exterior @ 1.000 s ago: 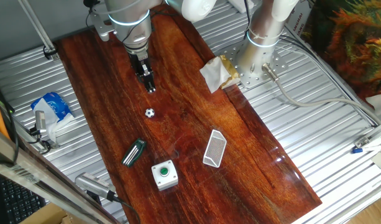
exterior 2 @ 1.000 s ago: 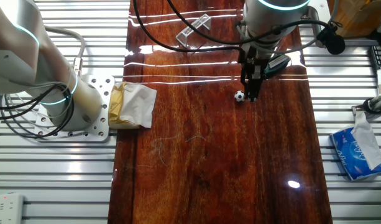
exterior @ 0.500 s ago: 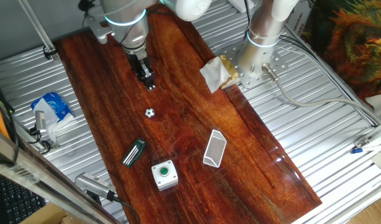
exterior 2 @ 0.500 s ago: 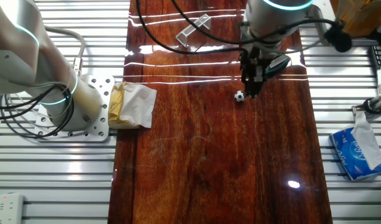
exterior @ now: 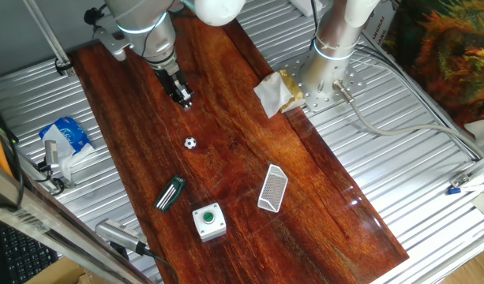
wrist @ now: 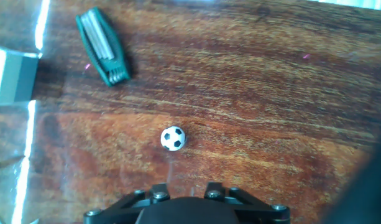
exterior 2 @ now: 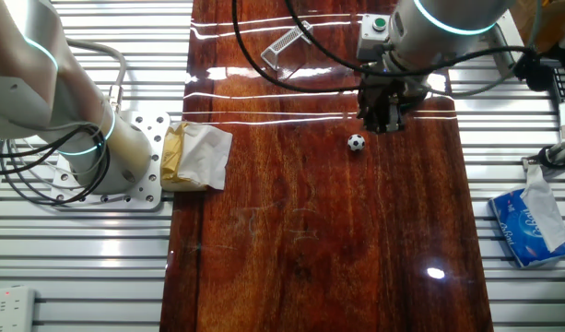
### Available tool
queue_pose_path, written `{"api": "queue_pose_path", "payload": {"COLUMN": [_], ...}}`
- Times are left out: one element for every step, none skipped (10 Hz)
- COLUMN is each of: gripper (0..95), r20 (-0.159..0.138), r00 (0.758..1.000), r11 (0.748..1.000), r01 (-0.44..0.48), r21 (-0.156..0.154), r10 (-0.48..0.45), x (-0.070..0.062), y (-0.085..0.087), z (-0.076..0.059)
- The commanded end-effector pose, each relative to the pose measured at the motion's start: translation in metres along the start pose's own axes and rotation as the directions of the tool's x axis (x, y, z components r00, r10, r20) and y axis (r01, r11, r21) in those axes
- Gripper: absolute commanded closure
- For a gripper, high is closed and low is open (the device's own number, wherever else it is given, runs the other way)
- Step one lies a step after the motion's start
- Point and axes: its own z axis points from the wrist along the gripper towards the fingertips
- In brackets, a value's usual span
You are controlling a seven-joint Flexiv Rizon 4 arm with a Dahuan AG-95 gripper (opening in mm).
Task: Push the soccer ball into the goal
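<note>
The soccer ball (exterior: 190,143) is a tiny white ball with black patches, lying on the dark wooden board. It also shows in the other fixed view (exterior 2: 356,142) and in the hand view (wrist: 173,138). The goal (exterior: 272,188), a small white mesh frame, lies further down the board, also in the other fixed view (exterior 2: 287,41). My gripper (exterior: 183,99) hangs above the board a short way behind the ball, on the side away from the goal, not touching it. Its fingers look pressed together and hold nothing. It also shows in the other fixed view (exterior 2: 383,118). The fingertips show at the bottom edge of the hand view.
A dark green clip-like bar (exterior: 170,193) and a white box with a green button (exterior: 209,222) lie near the board's left edge past the ball. Crumpled paper (exterior: 273,93) sits by the arm's base. A blue tissue pack (exterior: 65,134) lies off the board.
The hand has turned. The ball has not moved.
</note>
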Motion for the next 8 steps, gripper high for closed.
{"api": "queue_pose_path", "payload": {"gripper": [95.0,95.0,95.0,95.0,95.0,95.0,95.0,95.0], "r20": [0.01,0.015,0.021,0.029,0.03,0.032,0.035,0.04], "r00": [1.0,1.0,1.0,0.999,0.999,0.999,0.999,0.999], "r11": [0.998,0.998,0.997,0.997,0.997,0.997,0.997,0.997], "r01": [-0.004,-0.008,-0.013,-0.017,-0.017,-0.014,-0.002,0.002], "r21": [0.062,0.067,0.07,0.071,0.072,0.071,0.071,0.073], "r10": [0.003,0.007,0.011,0.015,0.015,0.012,0.0,-0.005], "x": [0.0,-0.001,-0.003,-0.005,-0.009,-0.013,-0.014,-0.014], "y": [-0.001,-0.001,-0.002,-0.004,-0.008,-0.013,-0.015,-0.015], "z": [0.005,0.009,0.013,0.017,0.019,0.019,0.017,0.016]}}
